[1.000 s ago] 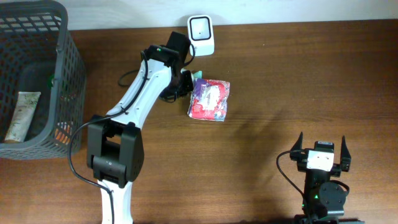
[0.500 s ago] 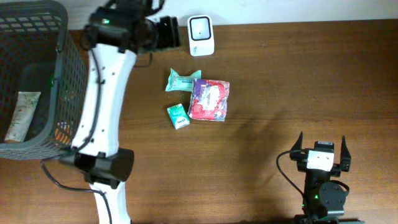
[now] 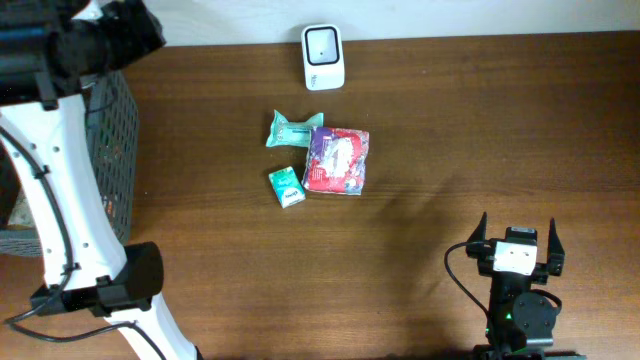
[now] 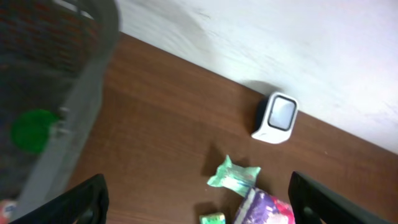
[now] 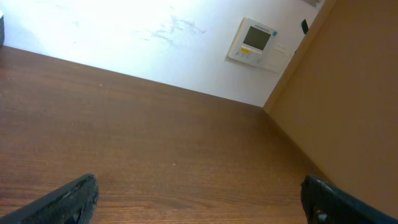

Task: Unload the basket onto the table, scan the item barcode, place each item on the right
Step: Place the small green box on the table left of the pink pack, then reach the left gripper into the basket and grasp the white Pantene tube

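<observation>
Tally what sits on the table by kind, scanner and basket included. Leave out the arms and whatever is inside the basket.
Teal pouch: 1
Small green box: 1
Red and purple packet: 1
White scanner: 1
Grey basket: 1
Total: 5
</observation>
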